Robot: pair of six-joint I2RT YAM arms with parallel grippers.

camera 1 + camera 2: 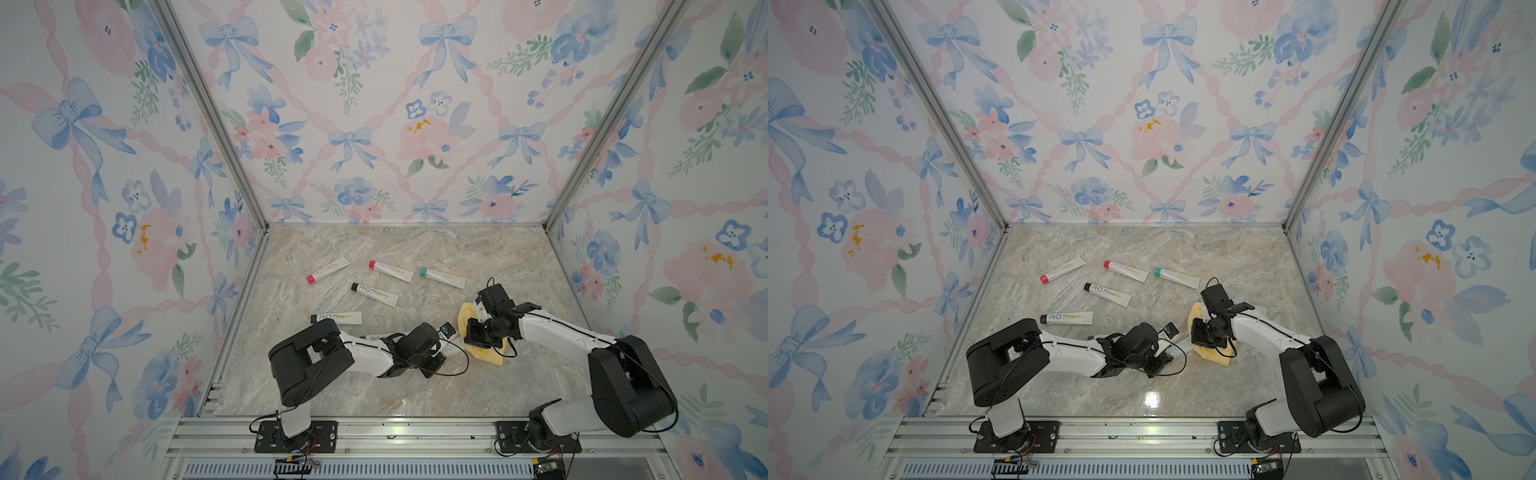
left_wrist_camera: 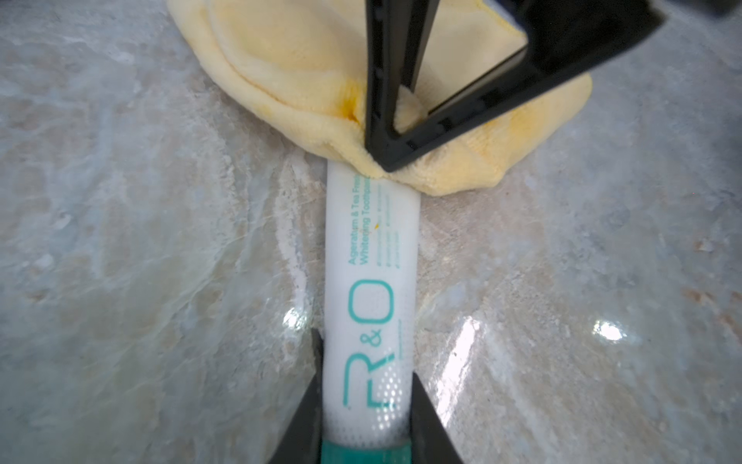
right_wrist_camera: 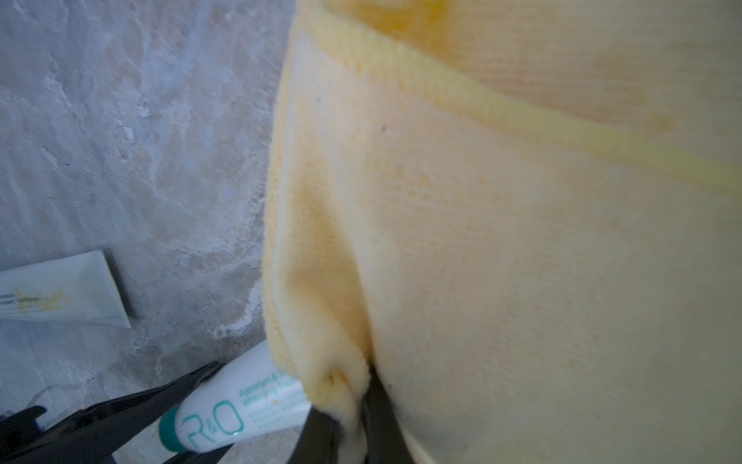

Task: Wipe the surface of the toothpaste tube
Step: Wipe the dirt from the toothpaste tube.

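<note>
A white toothpaste tube [image 2: 371,281] with teal lettering and a teal cap lies on the marble top, and my left gripper [image 2: 366,355] is shut on its cap end. The tube's far end runs under the edge of a yellow cloth [image 2: 289,68]. My right gripper [image 3: 353,405] is shut on a pinched fold of that cloth [image 3: 502,241], and its tips press down over the tube's middle. In both top views the two grippers meet at front right, where the cloth [image 1: 486,358] [image 1: 1214,355] and a bit of the tube [image 1: 451,350] [image 1: 1177,351] show.
Several other tubes lie on the marble behind the arms: red-capped [image 1: 328,270] [image 1: 390,271], teal-capped [image 1: 442,277], black-capped [image 1: 375,294] [image 1: 336,318]. The flat end of a yellow-stained tube [image 3: 60,293] lies near the cloth. Patterned walls close three sides.
</note>
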